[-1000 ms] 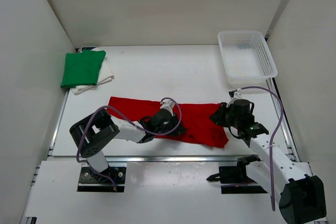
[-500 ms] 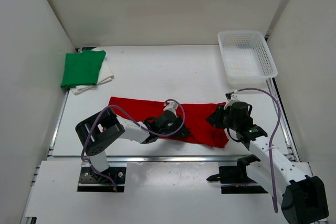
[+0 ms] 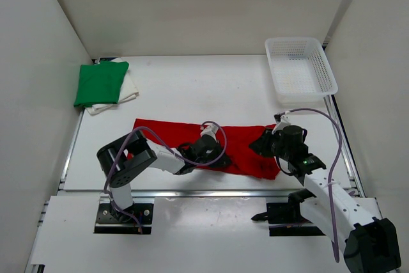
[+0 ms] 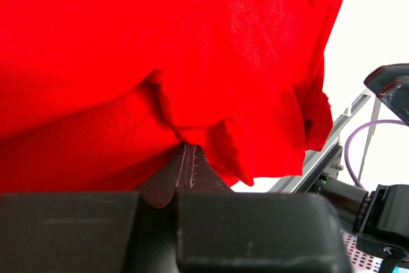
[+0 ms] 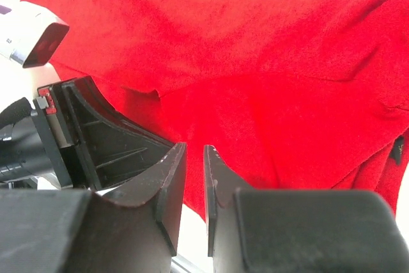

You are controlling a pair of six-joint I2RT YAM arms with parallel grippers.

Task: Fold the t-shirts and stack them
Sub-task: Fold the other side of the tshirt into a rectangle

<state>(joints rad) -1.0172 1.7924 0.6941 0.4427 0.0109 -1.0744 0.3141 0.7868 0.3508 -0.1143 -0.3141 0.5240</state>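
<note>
Red cloth t-shirt (image 3: 172, 129) lay spread as a band across the near tabletop (image 3: 192, 87). Left gripper (image 4: 185, 153) was clamped on its near hem, likely to lift a fold; right gripper (image 5: 193, 153) hovered at the other end, jaws slightly apart, empty.

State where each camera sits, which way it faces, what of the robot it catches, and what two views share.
Top external: above and behind the bases, looking down on the white table, the left arm, the right arm and the red cloth t-shirt.
Left wrist: on the left arm, looking along the left gripper, shut on the shirt, toward the right arm.
Right wrist: on the right arm, looking past the right gripper across the shirt toward the left arm.
Shared: both wrist views show the shirt and the opposite arm.
</note>
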